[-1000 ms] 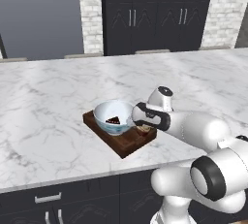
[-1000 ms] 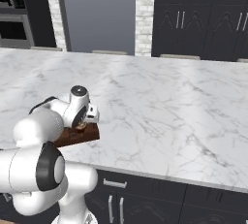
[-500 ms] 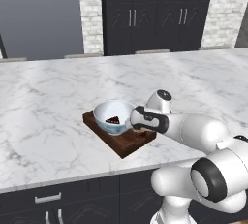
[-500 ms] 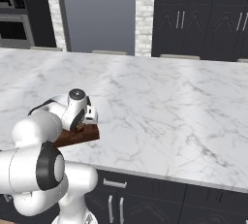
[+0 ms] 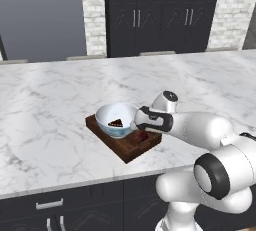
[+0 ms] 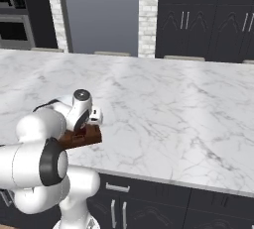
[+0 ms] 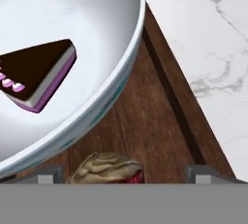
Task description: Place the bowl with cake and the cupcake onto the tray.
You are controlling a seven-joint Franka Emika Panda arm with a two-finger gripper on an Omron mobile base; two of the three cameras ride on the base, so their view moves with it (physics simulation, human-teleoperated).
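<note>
The dark brown tray (image 5: 125, 150) lies near the counter's front edge. On its left half stands the pale blue-white bowl (image 5: 111, 113) with a dark cake wedge (image 5: 116, 123) inside. The cupcake (image 5: 143, 136) rests on the tray's wood just right of the bowl. My gripper (image 5: 142, 132) hangs right over the cupcake. In the hand view the tan-topped cupcake (image 7: 104, 167) sits between my fingertips (image 7: 48, 174), with a gap on each side, so the gripper (image 7: 125, 174) is open. The bowl's rim (image 7: 121, 72) and the cake (image 7: 38, 75) lie just beyond, on the tray (image 7: 145, 131).
The white marble counter (image 5: 55, 105) spreads wide around the tray, and its front edge runs just below the tray. Dark cabinets (image 5: 160, 10) stand behind the counter. In the right base view my own arm covers most of the tray (image 6: 89, 136).
My hand has shifted a little left toward the bowl and sunk lower over the tray. Bowl and tray have stayed put.
</note>
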